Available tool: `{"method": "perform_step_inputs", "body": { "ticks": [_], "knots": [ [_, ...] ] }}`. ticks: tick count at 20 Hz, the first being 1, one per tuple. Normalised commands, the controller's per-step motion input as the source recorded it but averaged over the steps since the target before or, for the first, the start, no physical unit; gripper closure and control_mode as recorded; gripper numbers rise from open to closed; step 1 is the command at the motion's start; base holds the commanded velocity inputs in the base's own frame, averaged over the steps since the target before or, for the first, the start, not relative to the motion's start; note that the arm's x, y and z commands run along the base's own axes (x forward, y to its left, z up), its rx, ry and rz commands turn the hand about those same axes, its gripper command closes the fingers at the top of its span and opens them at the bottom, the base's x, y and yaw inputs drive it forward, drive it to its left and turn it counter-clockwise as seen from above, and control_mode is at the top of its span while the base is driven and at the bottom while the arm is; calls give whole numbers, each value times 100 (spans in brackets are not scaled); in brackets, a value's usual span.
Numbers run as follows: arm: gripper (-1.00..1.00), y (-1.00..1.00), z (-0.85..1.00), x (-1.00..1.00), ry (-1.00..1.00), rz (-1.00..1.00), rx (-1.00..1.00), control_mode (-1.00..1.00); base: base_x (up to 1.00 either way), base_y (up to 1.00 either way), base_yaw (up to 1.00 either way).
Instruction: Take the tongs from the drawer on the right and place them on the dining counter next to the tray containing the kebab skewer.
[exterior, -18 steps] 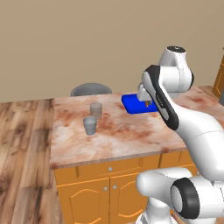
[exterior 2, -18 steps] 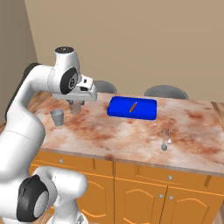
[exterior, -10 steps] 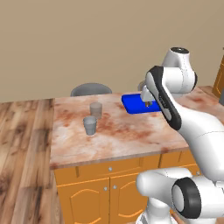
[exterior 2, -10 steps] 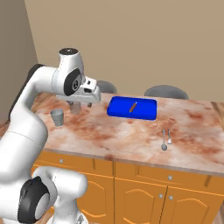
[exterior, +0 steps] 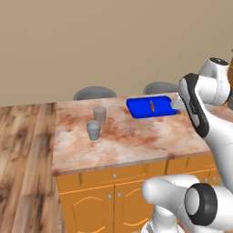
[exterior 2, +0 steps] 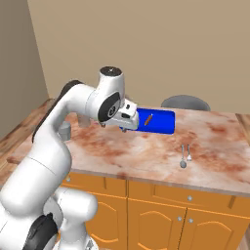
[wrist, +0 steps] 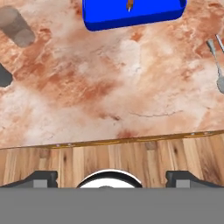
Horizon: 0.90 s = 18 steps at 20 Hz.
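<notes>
The bright blue tray lies at the back of the dining counter with the small kebab skewer in it. Two dull-grey utensils lie flat on the stone top a little right of the tray and nearer the front edge, also seen at the hand view's right edge. My gripper hovers above the counter just left of the tray, well apart from the utensils. In the hand view my gripper stands open, fingertips wide apart with nothing between them. Drawer fronts are in view under the stone top.
Two grey cups stand on the counter's left part. Grey round stools sit behind the counter. Orange wood cabinets run under the stone top, with wood floor to the left.
My hand has swung right toward the tray's left end. The utensils, tray and cups lie where they were.
</notes>
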Motion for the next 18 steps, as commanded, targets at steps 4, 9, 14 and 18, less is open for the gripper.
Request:
{"method": "perform_step_inputs", "body": {
  "ticks": [4, 9, 14, 18],
  "knots": [
    [-100, -100, -37, -51, -8, -14, 16, -100, 0, 0, 0],
    [-100, -100, -43, -78, -11, -20, 17, -100, 0, 0, 0],
    [-100, -100, -61, -59, -3, -29, 13, -100, 0, 0, 0],
    [-100, -98, -64, -44, -3, -26, 6, -100, 0, 0, 0]
  ]
}}
